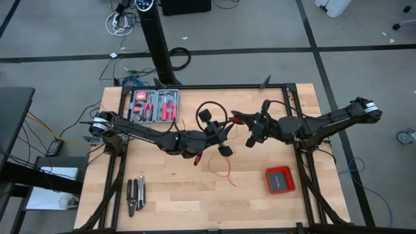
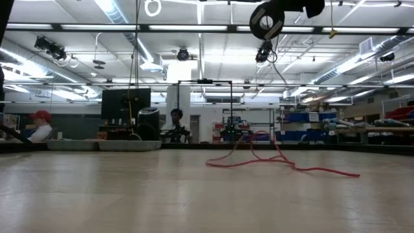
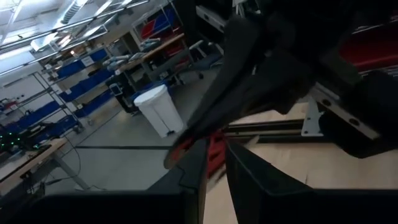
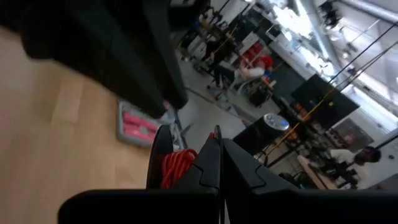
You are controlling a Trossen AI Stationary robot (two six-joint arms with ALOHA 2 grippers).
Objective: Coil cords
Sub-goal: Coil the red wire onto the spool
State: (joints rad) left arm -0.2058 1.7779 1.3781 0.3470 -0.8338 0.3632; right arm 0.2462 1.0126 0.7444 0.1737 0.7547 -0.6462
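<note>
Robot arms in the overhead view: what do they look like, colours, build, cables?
Both arms are dark, slim and jointed. The left arm and right arm each have a pale silvery base joint. Each claw, left and right, is black, with dark cables looping nearby.

A robotics lab or workshop: wooden worktable (image 1: 195, 195) on a metal frame, grey tool tray (image 1: 154, 105) of red-handled pliers, open ceiling with strip lights (image 2: 194, 27) and ducts, shelving with blue bins (image 2: 310, 118), workbenches, monitor (image 2: 126, 102), seated people (image 2: 40, 125) beyond
</note>
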